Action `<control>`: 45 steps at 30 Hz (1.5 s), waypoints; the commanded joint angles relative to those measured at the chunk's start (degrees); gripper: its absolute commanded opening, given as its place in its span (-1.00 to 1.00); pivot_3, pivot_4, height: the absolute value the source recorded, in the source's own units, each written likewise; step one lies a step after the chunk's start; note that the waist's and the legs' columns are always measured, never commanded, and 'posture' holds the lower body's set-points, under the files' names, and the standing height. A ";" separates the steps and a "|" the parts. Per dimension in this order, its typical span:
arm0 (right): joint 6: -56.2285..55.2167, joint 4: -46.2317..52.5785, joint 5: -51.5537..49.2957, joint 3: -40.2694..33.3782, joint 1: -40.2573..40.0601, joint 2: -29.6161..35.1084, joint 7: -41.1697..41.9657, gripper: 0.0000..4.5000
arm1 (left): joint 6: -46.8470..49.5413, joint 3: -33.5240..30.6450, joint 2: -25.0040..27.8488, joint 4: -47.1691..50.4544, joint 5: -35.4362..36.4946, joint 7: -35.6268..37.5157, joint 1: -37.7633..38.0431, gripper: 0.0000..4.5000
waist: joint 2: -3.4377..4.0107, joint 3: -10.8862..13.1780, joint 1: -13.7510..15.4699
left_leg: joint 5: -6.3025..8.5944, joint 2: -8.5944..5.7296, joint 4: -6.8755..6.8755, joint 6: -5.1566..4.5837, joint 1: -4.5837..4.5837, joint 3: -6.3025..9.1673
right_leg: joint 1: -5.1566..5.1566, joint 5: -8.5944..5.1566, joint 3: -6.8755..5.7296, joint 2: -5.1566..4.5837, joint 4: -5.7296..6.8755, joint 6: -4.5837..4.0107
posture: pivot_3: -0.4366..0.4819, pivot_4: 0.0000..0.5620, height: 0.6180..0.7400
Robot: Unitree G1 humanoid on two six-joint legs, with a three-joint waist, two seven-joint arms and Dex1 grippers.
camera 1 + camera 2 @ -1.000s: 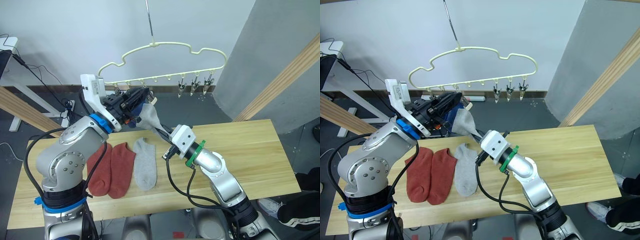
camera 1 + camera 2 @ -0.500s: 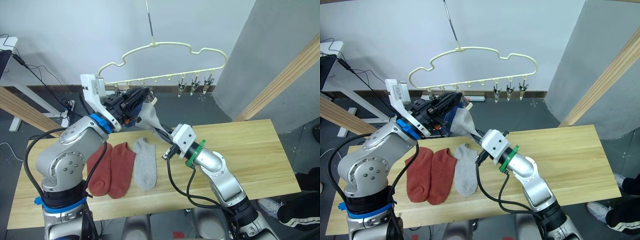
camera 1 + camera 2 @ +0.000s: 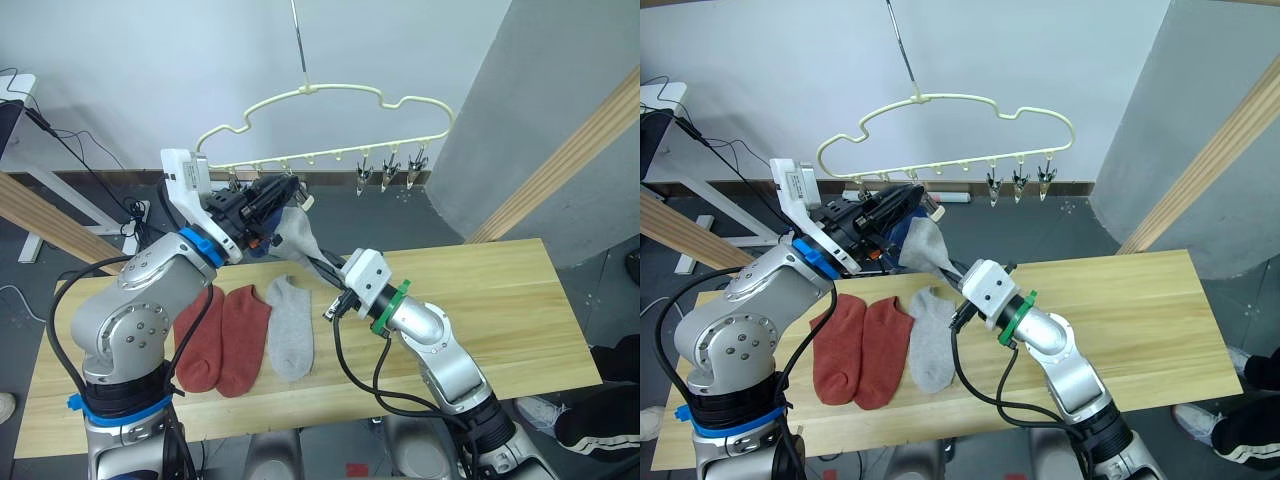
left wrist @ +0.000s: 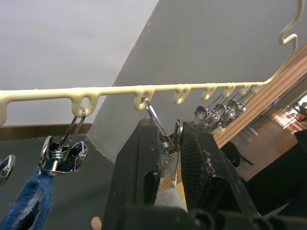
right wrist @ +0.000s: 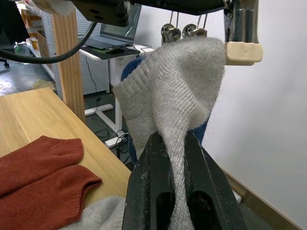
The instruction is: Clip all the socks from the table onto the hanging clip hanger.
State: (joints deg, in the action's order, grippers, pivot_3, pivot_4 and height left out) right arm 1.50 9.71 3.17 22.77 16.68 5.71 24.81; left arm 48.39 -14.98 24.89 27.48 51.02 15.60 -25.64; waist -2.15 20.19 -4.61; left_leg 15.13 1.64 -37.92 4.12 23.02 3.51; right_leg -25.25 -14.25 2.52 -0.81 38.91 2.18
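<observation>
Almost nothing has changed over the last second: both arms stay where they were, and only the raised edge of the light grey sock has crept a little closer to the clips. That suggests the clipping of this sock is mid-step, not yet finished.

The left gripper still has its fingers pressed on a metal clip of the pale yellow clip hanger, apparently squeezing it open. The right gripper keeps its fingers clamped on the grey sock, lifting it up to that clip. A blue sock already hangs from the neighbouring clip.

On the bench lie two rust-red socks and a second grey sock, side by side and waiting.

There are no containers here; the hanger's clips act as the holders, and three at its right end hang empty.
</observation>
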 commanded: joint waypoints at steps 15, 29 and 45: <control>-0.67 1.54 -2.11 0.05 -0.13 -0.87 1.68 -1.00 | -0.64 -0.07 0.34 2.40 1.90 -0.06 -0.28 -0.77 | 0.00 0.00 0.00 | 0.00 0.00 0.00 0.00 0.00 0.01 | 0.00 0.00 0.00 0.00 0.01 0.00 | -0.24 0.17 1.00; 0.61 1.24 -4.35 -0.60 -0.26 -1.35 2.18 -1.00 | -0.57 -0.48 0.32 2.55 2.72 -0.21 -0.46 -0.77 | 0.00 0.00 0.01 | 0.00 0.00 0.00 0.00 0.00 0.01 | 0.00 0.00 -0.01 0.00 0.02 -0.01 | -0.23 0.16 1.00; 0.97 1.99 -5.00 -1.07 -0.53 -1.01 2.25 -1.00 | -0.63 -0.49 0.81 2.42 3.72 -0.65 -0.40 -0.77 | 0.00 0.00 0.04 | 0.00 0.00 -0.01 0.00 0.00 0.01 | 0.00 0.01 -0.01 0.00 0.03 -0.01 | -0.23 0.15 1.00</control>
State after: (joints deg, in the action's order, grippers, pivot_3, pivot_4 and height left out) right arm 2.94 9.71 -1.22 22.06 16.57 5.10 27.22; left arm 48.44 -14.95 25.11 27.47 53.25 14.57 -25.61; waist -2.15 20.18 -4.58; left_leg 15.13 1.64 -37.93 4.11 23.03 3.52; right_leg -25.25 -14.24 2.51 -0.82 38.94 2.16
